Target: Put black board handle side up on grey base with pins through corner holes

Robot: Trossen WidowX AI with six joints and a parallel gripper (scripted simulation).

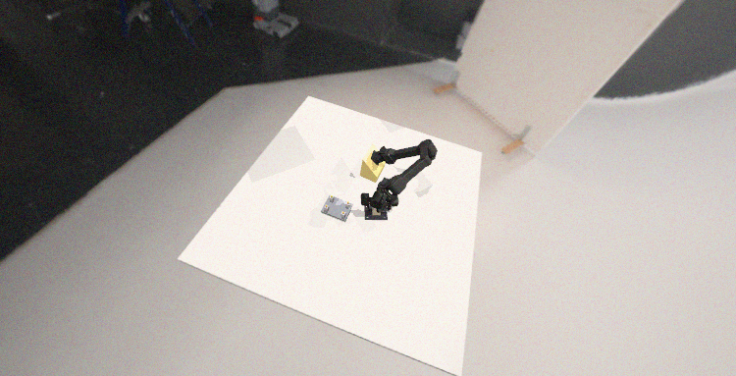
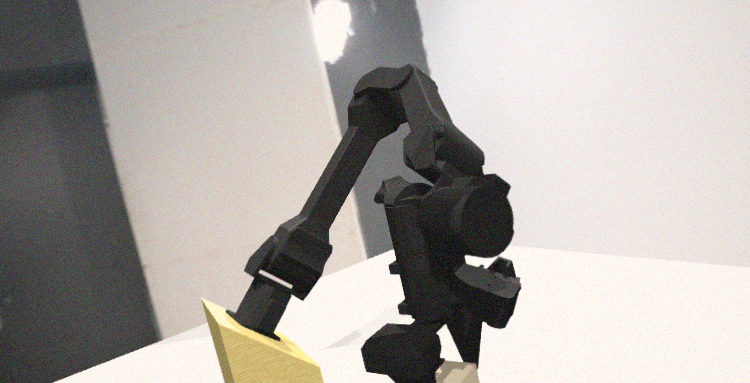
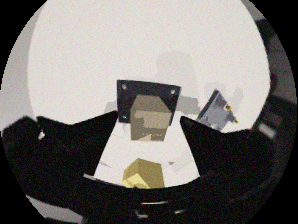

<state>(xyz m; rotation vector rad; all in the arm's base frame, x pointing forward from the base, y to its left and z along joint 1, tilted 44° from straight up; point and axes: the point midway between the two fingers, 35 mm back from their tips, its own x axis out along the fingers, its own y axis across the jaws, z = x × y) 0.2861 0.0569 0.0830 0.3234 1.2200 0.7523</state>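
One pincer, wide open and holding nothing, hangs over the black board and its square handle; contact's hard to judge tbh. Just beside, the grey four-post base sits boardless on the white surface.
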